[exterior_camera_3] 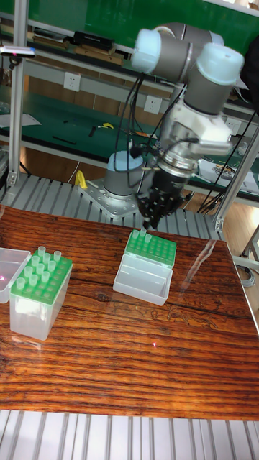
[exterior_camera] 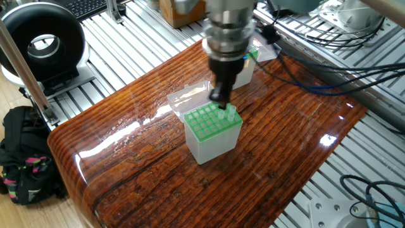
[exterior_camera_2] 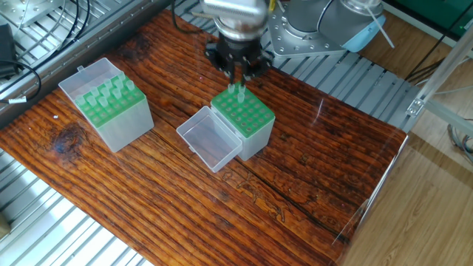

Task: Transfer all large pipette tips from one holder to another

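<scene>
My gripper (exterior_camera: 219,96) (exterior_camera_2: 238,74) (exterior_camera_3: 149,215) hangs low over the far corner of the middle holder (exterior_camera: 212,130) (exterior_camera_2: 247,118) (exterior_camera_3: 152,249), a clear box with a green rack. Its fingers stand partly open, with no pipette tip held between them. Large pipette tips (exterior_camera: 229,114) (exterior_camera_2: 236,90) (exterior_camera_3: 139,233) stand in that corner of the rack just under the fingertips. The other holder (exterior_camera_2: 111,111) (exterior_camera_3: 39,287) carries several large pipette tips (exterior_camera_2: 111,90) (exterior_camera_3: 42,262). In one fixed view it (exterior_camera: 243,66) sits behind the arm.
The middle holder's clear lid (exterior_camera_2: 209,139) (exterior_camera: 190,96) lies open beside it. The other holder's lid (exterior_camera_3: 6,273) is open too. Cables (exterior_camera: 329,57) run over the slatted frame beside the wooden table (exterior_camera_2: 148,192). A black round device (exterior_camera: 41,44) stands at the far left.
</scene>
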Controlling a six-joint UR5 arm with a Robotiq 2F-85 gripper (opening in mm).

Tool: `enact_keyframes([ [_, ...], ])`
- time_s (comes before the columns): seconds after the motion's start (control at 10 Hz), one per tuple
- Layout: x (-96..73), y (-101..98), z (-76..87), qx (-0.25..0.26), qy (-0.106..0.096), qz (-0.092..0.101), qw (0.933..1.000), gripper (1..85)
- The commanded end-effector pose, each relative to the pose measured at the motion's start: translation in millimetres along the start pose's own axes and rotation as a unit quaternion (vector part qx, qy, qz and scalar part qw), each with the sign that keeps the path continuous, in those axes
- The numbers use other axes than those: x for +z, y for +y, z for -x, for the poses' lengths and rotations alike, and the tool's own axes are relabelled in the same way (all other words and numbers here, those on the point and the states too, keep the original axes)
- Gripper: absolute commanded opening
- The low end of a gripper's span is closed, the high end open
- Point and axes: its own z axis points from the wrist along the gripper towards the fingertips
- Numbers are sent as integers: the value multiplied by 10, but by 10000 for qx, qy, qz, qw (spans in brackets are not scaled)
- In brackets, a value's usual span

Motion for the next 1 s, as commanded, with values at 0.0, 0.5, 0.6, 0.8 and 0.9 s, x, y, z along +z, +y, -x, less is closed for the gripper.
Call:
enact_keyframes([
  [0.0,129,18,103,-64,-133,61,9999,257],
  [0.5,111,10,93,-89,-228,116,9996,287],
  [0.6,136,56,91,-59,-208,127,9997,287],
  [0.8,221,68,14,-65,-112,88,9999,287],
  [0.9,253,58,-15,-81,-126,98,9998,290],
])
